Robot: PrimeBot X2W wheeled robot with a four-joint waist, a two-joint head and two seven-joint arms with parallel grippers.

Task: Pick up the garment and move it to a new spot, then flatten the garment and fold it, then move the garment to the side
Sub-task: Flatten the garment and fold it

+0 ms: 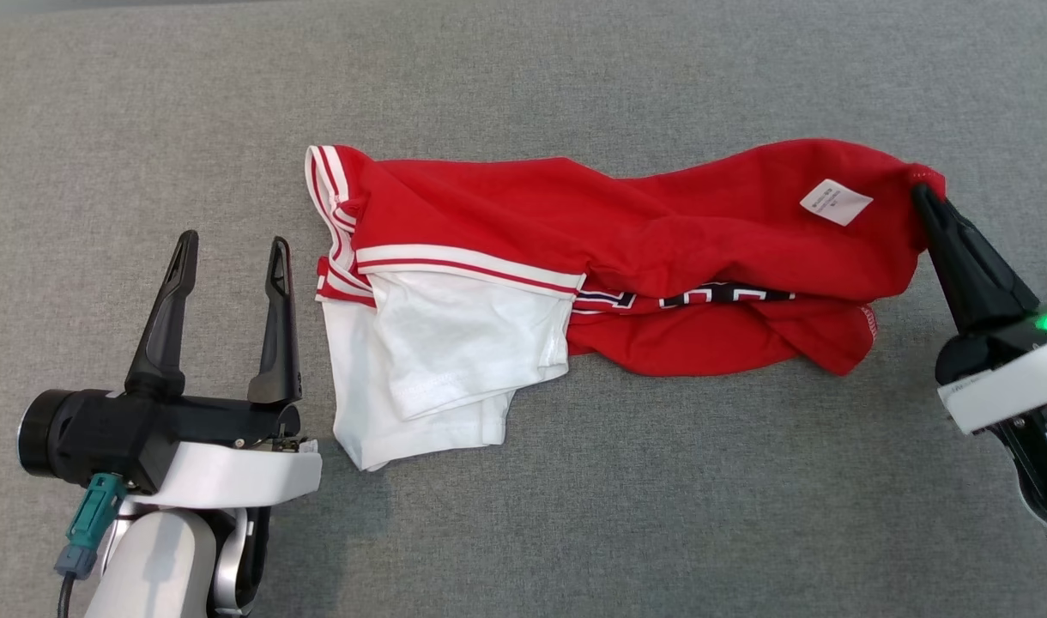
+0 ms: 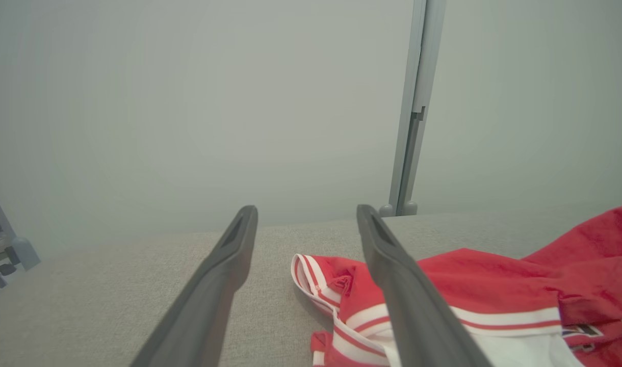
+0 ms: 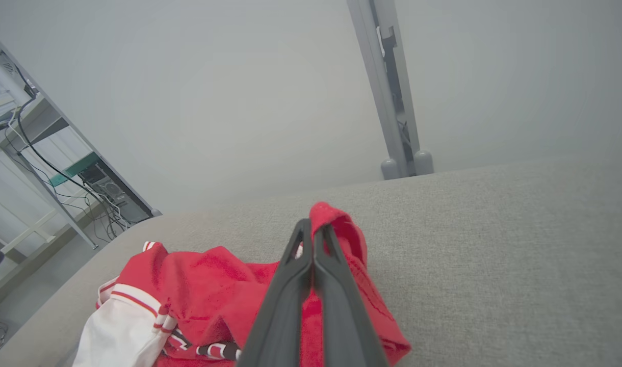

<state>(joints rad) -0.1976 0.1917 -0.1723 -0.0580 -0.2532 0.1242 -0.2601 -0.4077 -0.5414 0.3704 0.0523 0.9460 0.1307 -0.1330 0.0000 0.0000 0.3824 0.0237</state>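
The garment [image 1: 626, 257] is a red shirt with white sleeves and red-and-white striped trim, lying crumpled across the grey surface; a white label sits near its right end. It also shows in the left wrist view as the garment [image 2: 494, 290] and in the right wrist view as the garment [image 3: 209, 290]. My right gripper [image 1: 921, 194] is shut on the garment's far right corner, and the pinched cloth bulges over its tips [image 3: 313, 229]. My left gripper [image 1: 232, 249] stands open just left of the striped sleeve end, nothing between its fingers [image 2: 306, 211].
The grey fabric-covered table [image 1: 575, 515] extends on all sides of the garment. A grey upright post [image 2: 410, 127] stands behind the table's far edge. Shelving with cables and a computer [image 3: 102, 193] stands off the table's left side.
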